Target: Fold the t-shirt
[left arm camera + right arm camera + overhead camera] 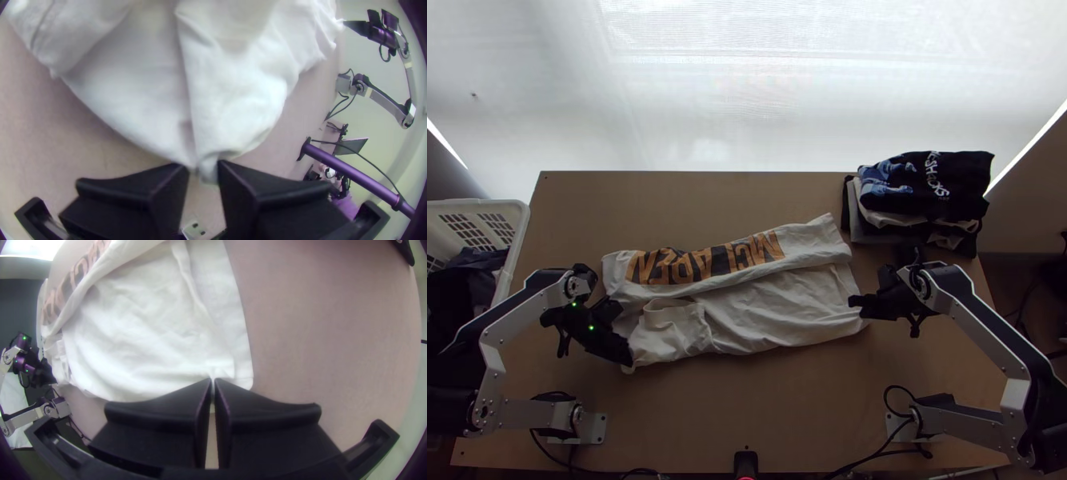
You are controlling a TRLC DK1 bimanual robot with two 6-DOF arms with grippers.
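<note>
Note the white t-shirt [771,308], lying partly folded across the table [747,416] — pinched at its near left end by the left gripper [629,361] and at its right side by the right gripper [853,302]. Compare the stack of folded clothes [927,192] — at the table's far right corner.

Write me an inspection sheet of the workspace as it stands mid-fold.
Surface: light wooden table, bare in front of the shirt.
T-shirt: partly folded, printed strip along its far side, bunched toward the left end.
Clutter: stack of folded clothes, far right.
Left gripper: shut on gathered cloth.
Right gripper: shut on cloth at the shirt's right end.
Cables: black, around the arm bases.
Surroundings: white basket at left, holding dark cloth.
</note>
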